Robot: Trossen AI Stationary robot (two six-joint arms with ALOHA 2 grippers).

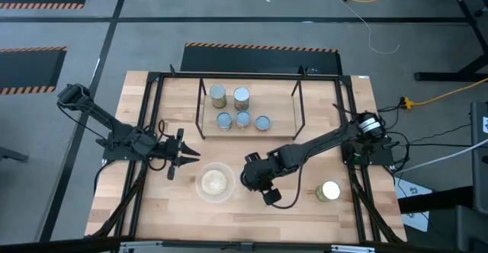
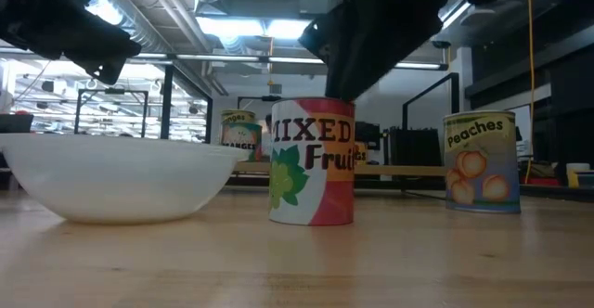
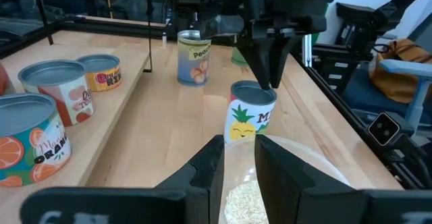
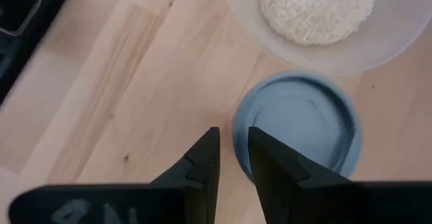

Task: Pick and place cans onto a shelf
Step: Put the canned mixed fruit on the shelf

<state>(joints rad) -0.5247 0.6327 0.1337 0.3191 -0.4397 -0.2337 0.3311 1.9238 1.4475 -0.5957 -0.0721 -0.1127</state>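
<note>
Pale wood table (image 1: pixel 320 123) in a black frame, with grey floor and orange-black hazard stripes around it. Looking at the shelf (image 1: pixel 286 120) at the far middle: already holds five cans, two in the far row (image 1: pixel 218 94) (image 1: pixel 242 97) and three in the near row (image 1: pixel 224 120) (image 1: pixel 243 119) (image 1: pixel 262 122).

Nearer in, got a clear bowl (image 2: pixel 111 178) of pale grains at the near centre. Just right of it, almost touching, stands the mixed fruit can (image 2: pixel 312 164), upright with a bluish-grey top. Further right and well apart stands the peaches can (image 1: pixel 329 191), also upright, shiny top.

Right gripper (image 3: pixel 272 82) hangs directly over the mixed fruit can, pointing down at a tilt. Fingers pinched to a thin slit, tips right at the top of the can on the rim side, gripping nothing. Can't tell whether actually touching the lid or just above it.

Left gripper (image 1: pixel 194 156) hovers just left of the bowl, aimed across it at the mixed fruit can. Also pinched nearly together, also empty. From its own wrist view, looks across the bowl's grains with the shelf cans off to the side.
</note>
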